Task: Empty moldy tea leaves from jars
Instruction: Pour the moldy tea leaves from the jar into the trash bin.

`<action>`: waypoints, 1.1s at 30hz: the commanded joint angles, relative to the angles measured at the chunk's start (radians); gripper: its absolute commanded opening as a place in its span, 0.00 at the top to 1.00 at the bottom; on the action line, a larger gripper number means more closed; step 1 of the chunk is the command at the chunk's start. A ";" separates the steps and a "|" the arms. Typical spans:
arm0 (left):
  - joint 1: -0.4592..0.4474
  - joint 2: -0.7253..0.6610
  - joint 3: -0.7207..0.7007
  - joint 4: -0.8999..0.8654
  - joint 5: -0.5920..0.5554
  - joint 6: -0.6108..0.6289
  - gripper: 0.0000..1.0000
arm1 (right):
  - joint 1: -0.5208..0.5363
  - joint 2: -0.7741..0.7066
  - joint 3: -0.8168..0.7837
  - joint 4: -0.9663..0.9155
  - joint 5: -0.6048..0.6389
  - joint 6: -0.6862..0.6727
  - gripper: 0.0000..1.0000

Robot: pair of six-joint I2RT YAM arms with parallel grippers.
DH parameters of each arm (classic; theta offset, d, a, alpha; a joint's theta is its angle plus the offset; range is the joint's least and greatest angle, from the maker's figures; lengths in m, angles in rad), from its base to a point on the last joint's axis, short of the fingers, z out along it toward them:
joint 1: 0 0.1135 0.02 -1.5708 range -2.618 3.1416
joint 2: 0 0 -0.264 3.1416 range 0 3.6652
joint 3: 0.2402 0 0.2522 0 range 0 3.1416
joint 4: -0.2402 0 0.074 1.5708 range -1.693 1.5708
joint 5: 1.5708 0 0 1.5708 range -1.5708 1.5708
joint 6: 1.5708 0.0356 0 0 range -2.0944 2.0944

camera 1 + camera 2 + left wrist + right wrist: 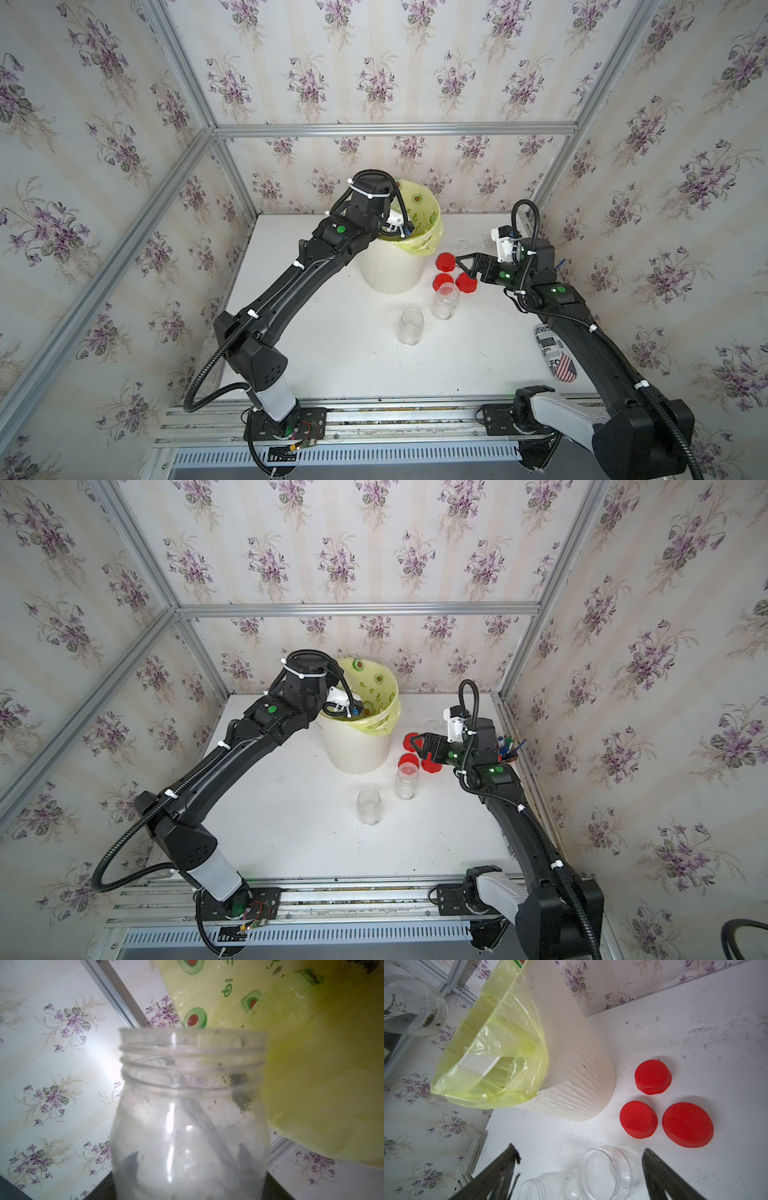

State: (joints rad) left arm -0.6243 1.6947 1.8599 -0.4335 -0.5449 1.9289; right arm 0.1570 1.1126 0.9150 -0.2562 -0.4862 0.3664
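Observation:
My left gripper [187, 1159] is shut on a clear uncapped jar [191, 1105], held tipped over the cream bin [390, 274] with its yellow avocado-print bag [311, 1064]. Only smears of moldy tea leaves [242, 1099] cling inside that jar, which also shows in the right wrist view [413, 1007]. Two more jars [410, 326] [444, 301] stand open and look empty on the white table. Three red caps [652, 1076] [638, 1119] [687, 1124] lie beside the bin. My right gripper [464, 268] hovers open over the caps, holding nothing.
A printed flag-pattern case [557, 353] lies on the table under my right arm. A cup of pens [507, 746] stands behind the right wrist by the wall. Aluminium frame posts and floral walls close in the table on three sides.

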 commanded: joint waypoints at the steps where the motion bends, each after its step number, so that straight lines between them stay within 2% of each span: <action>1: 0.015 0.002 -0.033 0.018 0.015 0.066 0.26 | 0.000 -0.004 -0.001 0.020 0.002 0.007 0.08; 7: -0.010 -0.007 0.007 0.027 -0.034 0.093 0.26 | 0.000 -0.008 0.004 0.002 0.004 -0.004 0.08; 13: 0.007 -0.009 -0.037 0.026 0.004 0.067 0.26 | 0.000 -0.004 -0.005 0.015 -0.006 0.005 0.08; 20: -0.010 0.016 0.044 0.058 -0.008 0.086 0.26 | 0.000 -0.026 0.004 -0.010 0.010 -0.008 0.08; 26: 0.002 0.011 -0.037 0.052 -0.020 0.069 0.26 | 0.001 -0.022 -0.016 0.009 0.002 0.002 0.08; 33: -0.005 0.003 0.027 0.052 -0.021 0.098 0.25 | 0.001 -0.029 -0.007 0.001 0.008 -0.005 0.08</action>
State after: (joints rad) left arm -0.6308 1.7031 1.8809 -0.4076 -0.5701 1.9556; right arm 0.1570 1.0855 0.9001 -0.2626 -0.4831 0.3637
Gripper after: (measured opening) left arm 0.749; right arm 0.920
